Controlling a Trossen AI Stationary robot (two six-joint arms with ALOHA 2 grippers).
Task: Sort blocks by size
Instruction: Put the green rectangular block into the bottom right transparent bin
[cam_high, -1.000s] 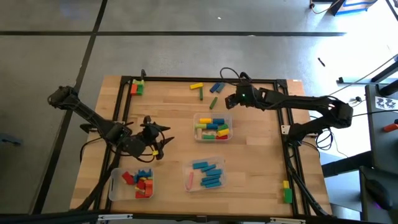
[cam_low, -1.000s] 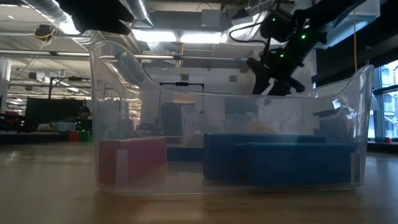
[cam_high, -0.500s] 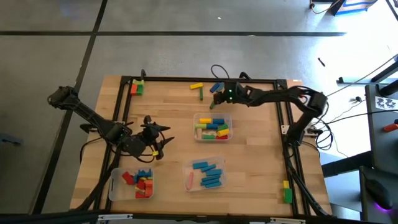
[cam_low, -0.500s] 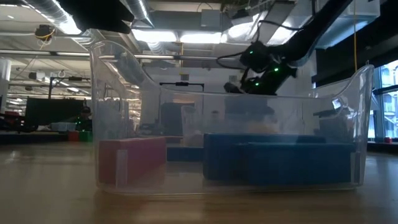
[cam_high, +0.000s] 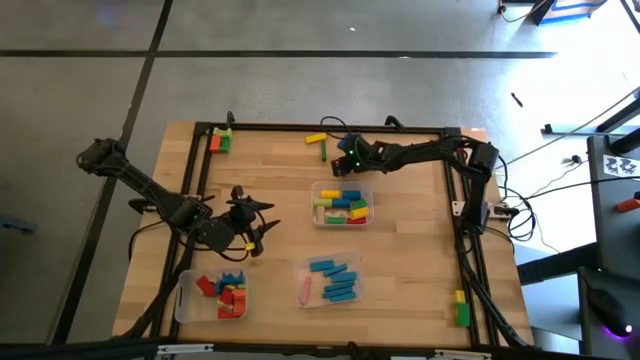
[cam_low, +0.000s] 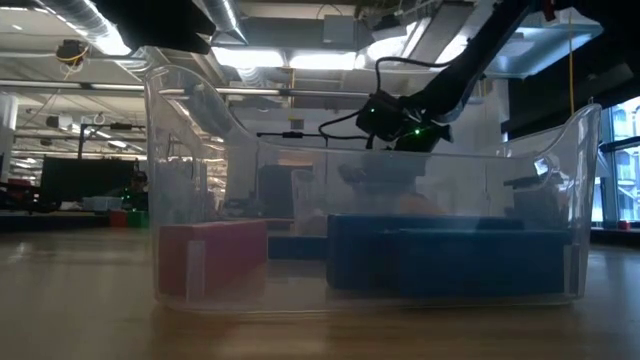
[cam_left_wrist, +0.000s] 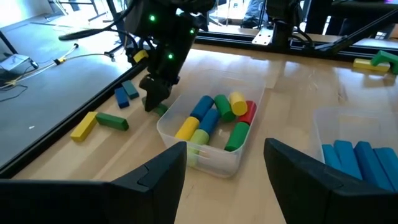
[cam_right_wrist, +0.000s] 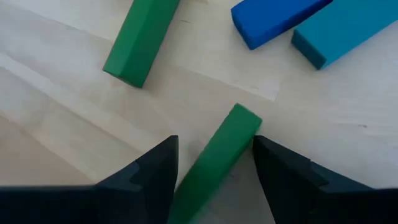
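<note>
While the right arm stretches across the far edge of the desk, its right pincer is down at the wood, fingers spread on either side of a green bar; whether the pads actually touch it, I can't tell. Just beyond that bar lie another green bar, a dark blue bar and a lighter blue bar, all loose on the desk. From above, this cluster sits by the far rail, with a yellow bar just to its left.

Over on the left side, the left pincer hangs above bare desk, fingers spread and holding nothing.

Three clear trays carry the sorted blocks: the middle tray, just nearer than the right pincer, has yellow, green, blue and red pieces; the near centre tray has long blue bars and a pink one; the near left tray has short red, blue and yellow pieces. A red and green pair rests at the far left corner, and a yellow and green pair at the near right rail
</note>
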